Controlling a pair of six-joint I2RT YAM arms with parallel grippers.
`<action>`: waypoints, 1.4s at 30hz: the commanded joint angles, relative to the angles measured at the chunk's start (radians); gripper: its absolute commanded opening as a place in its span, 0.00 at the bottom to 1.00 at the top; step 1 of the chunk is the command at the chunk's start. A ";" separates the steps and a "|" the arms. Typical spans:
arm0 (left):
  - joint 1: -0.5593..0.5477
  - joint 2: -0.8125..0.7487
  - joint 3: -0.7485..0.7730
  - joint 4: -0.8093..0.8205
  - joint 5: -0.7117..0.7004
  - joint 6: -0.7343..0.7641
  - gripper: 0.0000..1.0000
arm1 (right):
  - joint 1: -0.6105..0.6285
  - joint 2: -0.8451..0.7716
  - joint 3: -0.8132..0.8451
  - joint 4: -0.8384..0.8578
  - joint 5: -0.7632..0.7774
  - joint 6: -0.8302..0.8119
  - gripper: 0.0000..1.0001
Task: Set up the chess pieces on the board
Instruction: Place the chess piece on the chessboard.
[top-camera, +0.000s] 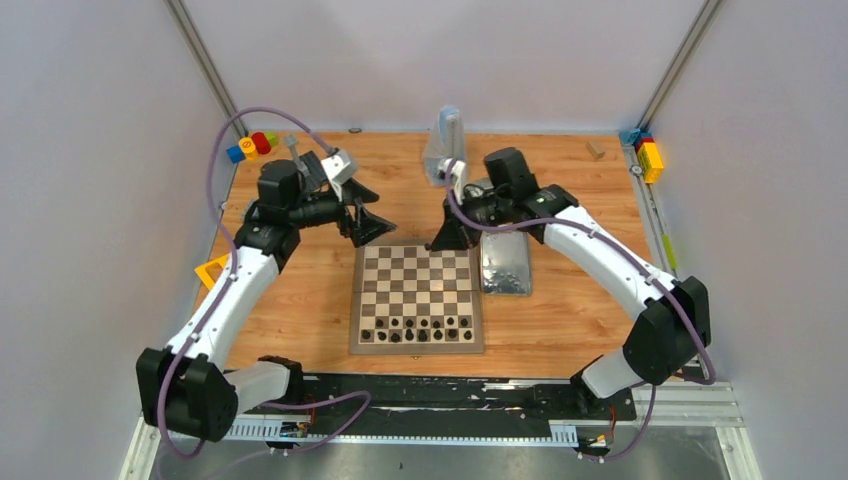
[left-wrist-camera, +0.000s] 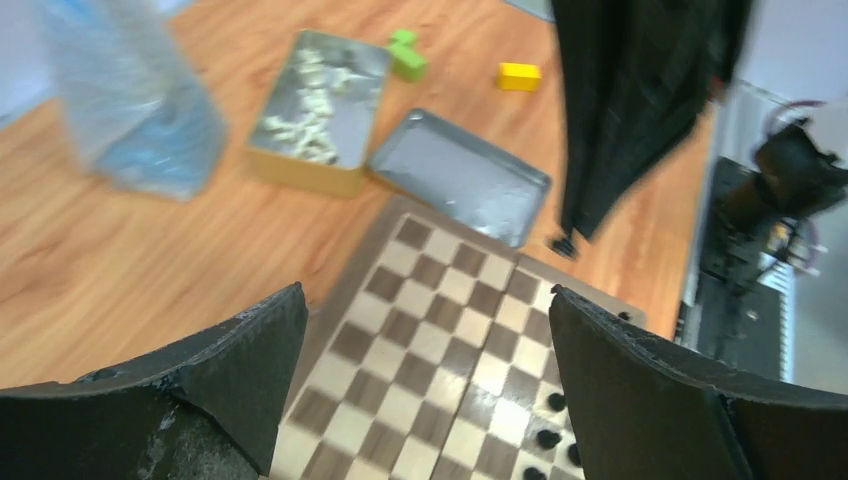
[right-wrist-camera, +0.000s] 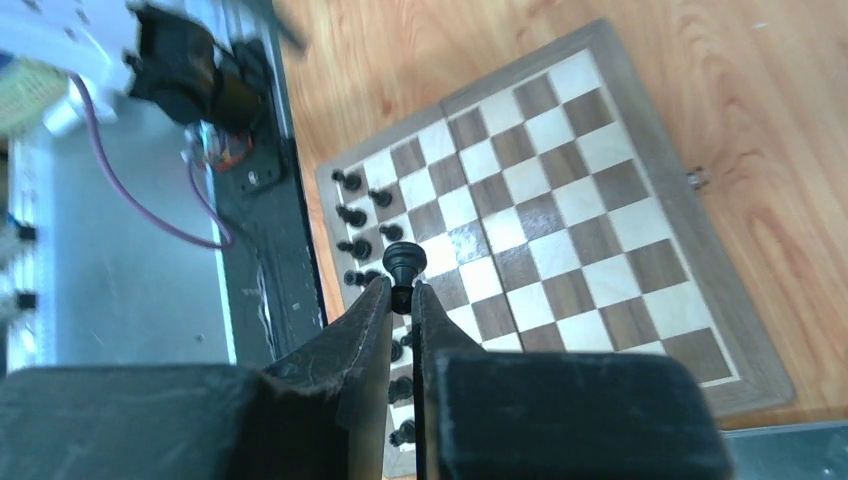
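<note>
The black pieces (top-camera: 415, 329) are standing in two rows along the bottom edge of the board (top-camera: 417, 272), which is lying at the middle of the top view. The row nearest that edge is full, while the second row is showing a gap at its left end. One more black piece (right-wrist-camera: 403, 259) is sitting pinched by its stem in the right gripper (right-wrist-camera: 402, 292), whose fingers are pressing narrowly on it just below the centre of the right wrist view. In the top view this gripper is hanging at the board's upper edge, well apart from the black rows.

The white pieces (left-wrist-camera: 305, 108) are lying jumbled in an open tin (left-wrist-camera: 300, 172) at the upper left of the left wrist view, off the board and just beside a shallow metal tray (left-wrist-camera: 455, 182). None is standing on a square, and the board's upper rows are showing bare.

The left gripper (left-wrist-camera: 425, 300) is hanging near the board's upper left corner in the top view, its jaws spread wide with nothing between them.

Judging from this, the black side is nearing completion, with only the carried piece left to seat. The whole white side is waiting, so less than half the task appears done.
</note>
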 joint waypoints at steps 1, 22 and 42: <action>0.136 -0.113 0.064 -0.272 -0.126 0.158 0.98 | 0.175 0.054 0.096 -0.172 0.221 -0.174 0.00; 0.758 -0.143 0.145 -0.548 -0.425 0.107 1.00 | 0.615 0.724 0.785 -0.629 0.596 -0.410 0.00; 0.767 -0.143 0.117 -0.523 -0.424 0.121 1.00 | 0.652 0.843 0.858 -0.621 0.666 -0.448 0.00</action>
